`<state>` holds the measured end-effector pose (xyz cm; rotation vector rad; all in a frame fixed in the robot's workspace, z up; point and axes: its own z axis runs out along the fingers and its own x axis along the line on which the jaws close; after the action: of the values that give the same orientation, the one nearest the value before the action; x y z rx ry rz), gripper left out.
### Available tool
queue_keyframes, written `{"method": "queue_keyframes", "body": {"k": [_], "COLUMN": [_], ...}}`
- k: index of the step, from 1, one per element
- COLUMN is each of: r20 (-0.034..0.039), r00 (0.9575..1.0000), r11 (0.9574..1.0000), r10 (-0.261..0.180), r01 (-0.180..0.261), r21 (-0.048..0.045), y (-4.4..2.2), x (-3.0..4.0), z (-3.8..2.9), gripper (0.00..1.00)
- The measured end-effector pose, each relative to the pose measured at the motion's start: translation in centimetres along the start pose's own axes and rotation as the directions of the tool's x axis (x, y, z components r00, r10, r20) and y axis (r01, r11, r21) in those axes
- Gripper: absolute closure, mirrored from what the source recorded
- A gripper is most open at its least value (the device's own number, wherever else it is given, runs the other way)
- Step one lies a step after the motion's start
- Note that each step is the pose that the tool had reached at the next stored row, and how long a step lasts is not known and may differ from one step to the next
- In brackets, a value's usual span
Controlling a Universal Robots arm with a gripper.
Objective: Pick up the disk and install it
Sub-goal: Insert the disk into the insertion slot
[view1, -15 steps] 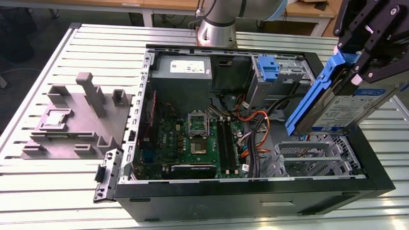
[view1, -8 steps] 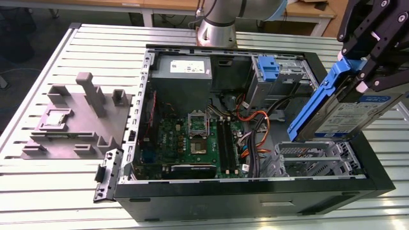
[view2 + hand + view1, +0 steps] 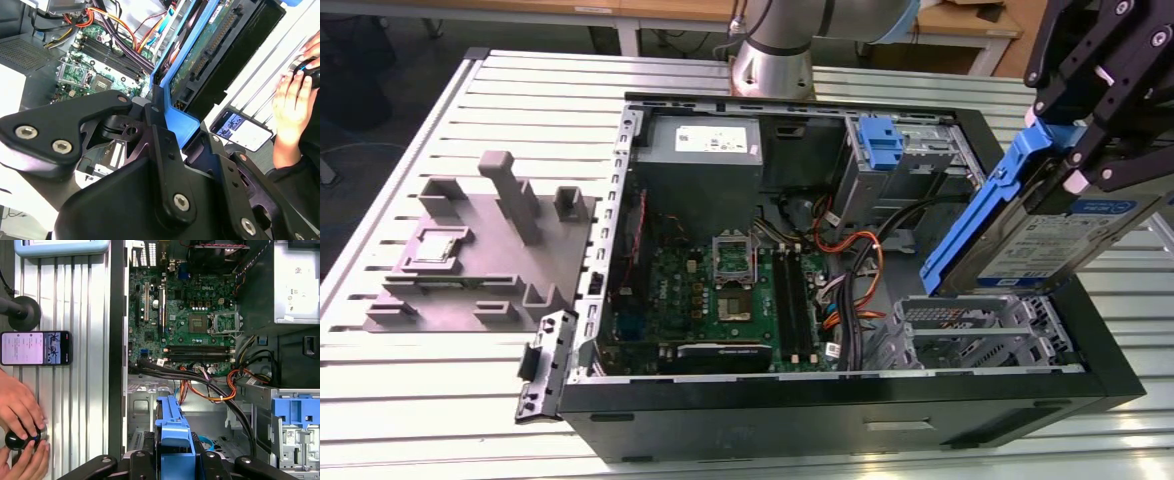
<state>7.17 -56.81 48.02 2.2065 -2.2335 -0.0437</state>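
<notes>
In the exterior view, the gripper hangs high over the open computer case. Its fingers are squeezed shut on the top end of the disk, one on each side of its blue frame. The disk hangs down from the fingers on a slant. Its low end is just above the metal cage but not inside it. I think it is tipped this way so it lines up with the cage (that looks like its home). A grey stand sits on the table, far off from the fingers.

In the second wrist view, the blue frame is pinched between the black fingers. The disk reaches away from them, its green underside showing. Past it lie a phone and a person's hand, well clear of the fingers.

In the first wrist view, the end of the blue frame pokes out between the fingers. Straight ahead of them is the metal cage, and further on the main board. Holding it by the frame probably keeps the squeeze off the disk's soft parts.
</notes>
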Motion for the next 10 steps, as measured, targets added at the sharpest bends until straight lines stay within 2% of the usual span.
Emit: {"method": "queue_keyframes", "body": {"k": [3, 10], "r20": [-0.0001, -0.0001], "r00": [1.0, 1.0], "r11": [1.0, 1.0], "r10": [0.0, 0.0], "r01": [0.0, 0.0], "r21": [0.0, 0.0001], "y": [-0.01, -0.03], "x": [0.0, 0.02], "z": [0.23, 1.37], "gripper": [0.63, 0.63]}}
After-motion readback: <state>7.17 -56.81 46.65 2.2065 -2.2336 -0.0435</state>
